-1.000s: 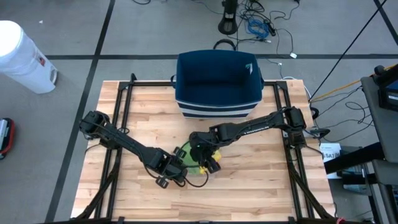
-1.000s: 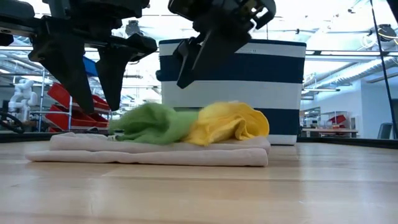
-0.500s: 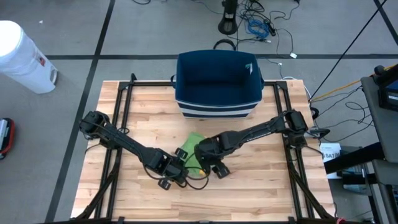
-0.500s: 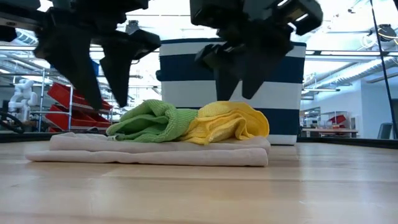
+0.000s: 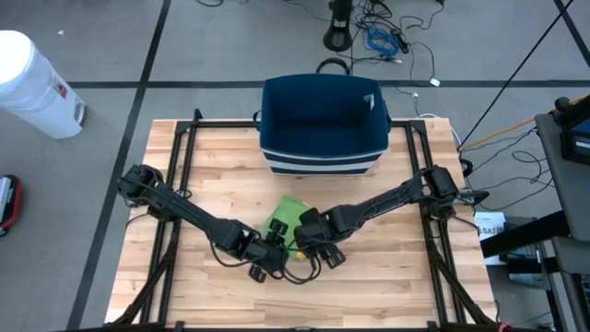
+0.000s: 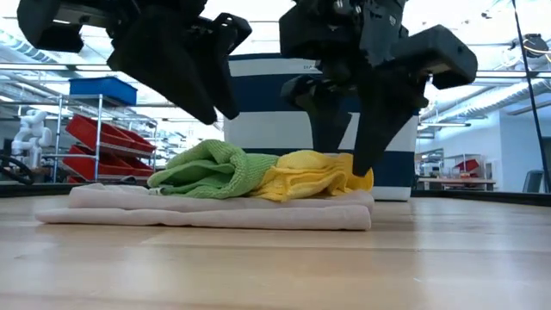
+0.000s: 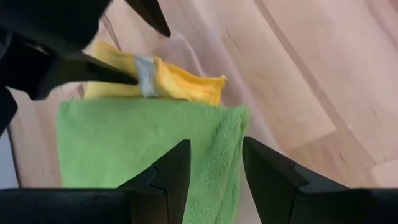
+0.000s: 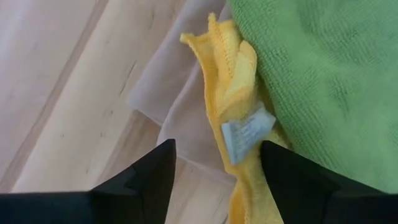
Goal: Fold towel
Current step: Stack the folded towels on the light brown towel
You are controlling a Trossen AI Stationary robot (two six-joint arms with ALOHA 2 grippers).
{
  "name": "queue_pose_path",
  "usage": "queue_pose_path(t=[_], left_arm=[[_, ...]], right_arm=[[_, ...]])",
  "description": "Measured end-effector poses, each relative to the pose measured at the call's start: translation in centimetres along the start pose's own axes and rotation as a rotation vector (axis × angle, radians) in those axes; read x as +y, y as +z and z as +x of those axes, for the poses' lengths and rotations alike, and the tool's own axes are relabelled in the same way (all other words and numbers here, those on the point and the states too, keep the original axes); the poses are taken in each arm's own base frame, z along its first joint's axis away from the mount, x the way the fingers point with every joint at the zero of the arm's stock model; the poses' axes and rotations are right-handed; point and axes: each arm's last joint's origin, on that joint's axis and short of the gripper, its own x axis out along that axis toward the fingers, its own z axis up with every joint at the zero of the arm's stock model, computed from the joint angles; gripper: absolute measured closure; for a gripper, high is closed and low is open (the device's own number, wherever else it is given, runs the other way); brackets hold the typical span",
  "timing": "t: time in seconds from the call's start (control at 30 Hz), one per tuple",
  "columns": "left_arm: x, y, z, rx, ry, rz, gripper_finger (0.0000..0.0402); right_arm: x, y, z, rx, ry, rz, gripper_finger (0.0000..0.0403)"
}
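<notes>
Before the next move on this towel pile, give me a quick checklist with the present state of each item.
1. Left tool open and empty above the green towel: ok.
2. Right tool open, over the yellow towel and its label: ok.
3. Yellow towel folded flat: not ok, it lies bunched.
4. Green towel folded flat: not ok, it lies humped in the low view.
5. Beige towel underneath lies flat: ok.
6. Bin stands apart from the pile: ok.
</notes>
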Motion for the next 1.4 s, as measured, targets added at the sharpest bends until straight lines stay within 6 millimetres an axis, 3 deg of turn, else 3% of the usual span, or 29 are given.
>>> queue_pose_path(t=[0.33,0.63,1.0,1.4], left_arm=[[-0.2,-0.7,3.2,0.073,0.01,-0.004,0.0248],[1.1,-0.7,4.0,0.06,0.055,-0.059,0.0248],[2.7,-2.0,7.0,0.123,0.072,-0.081,0.0248],[2.4,-1.4,6.5,0.08,0.068,-0.045,0.0248]], right_arm=[[0.1,-0.8,1.3,0.045,-0.18,-0.049,0.0181],[0.6,-0.4,1.0,0.043,-0.254,-0.106,0.0181],[0.9,-2.0,-0.3,0.185,-0.326,-0.008,0.0181],[1.6,-0.4,-0.2,0.014,-0.349,-0.032,0.0181]])
